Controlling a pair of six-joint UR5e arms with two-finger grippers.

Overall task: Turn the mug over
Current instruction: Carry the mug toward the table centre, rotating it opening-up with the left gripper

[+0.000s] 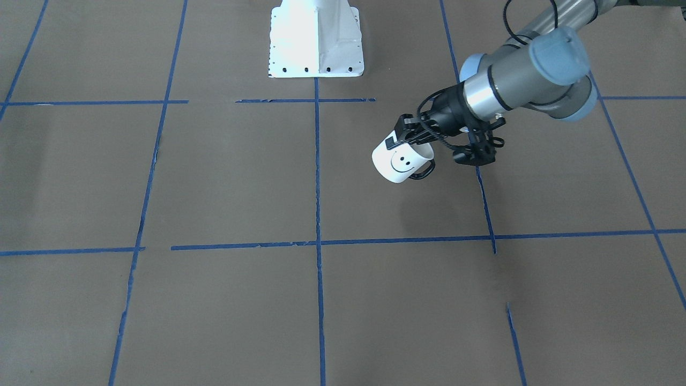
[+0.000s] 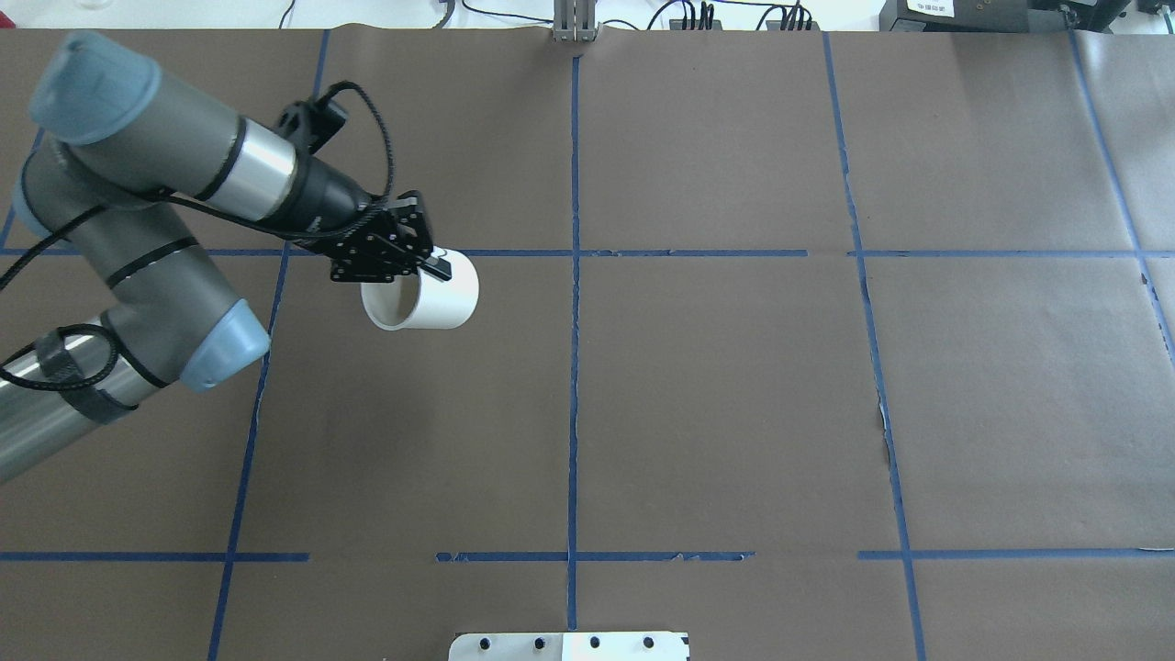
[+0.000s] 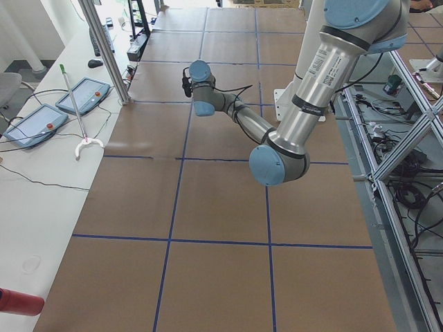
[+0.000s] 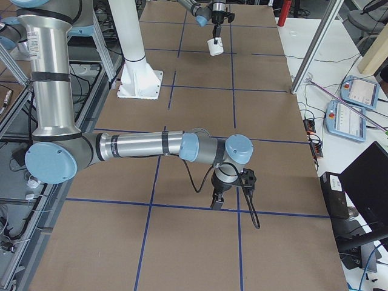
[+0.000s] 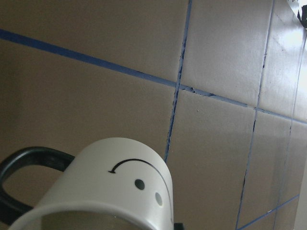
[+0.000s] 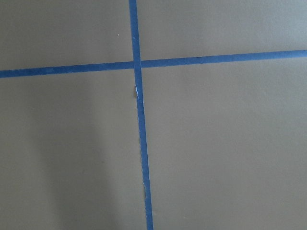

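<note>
At upper left of the overhead view, pinches the mug [image 2: 427, 298] by its rim with the left gripper [image 2: 431, 264], mouth sideways, apparently clear of the table [image 2: 734, 413]. The right gripper [image 4: 216, 202] is open.

Read no words, brands or numbers anywhere. Made out only a black smiley face [image 1: 404, 163] on the mug [image 1: 387, 164], plus an illegibly small sticker [image 3: 319, 61] on the left arm [image 3: 299, 114].
</note>
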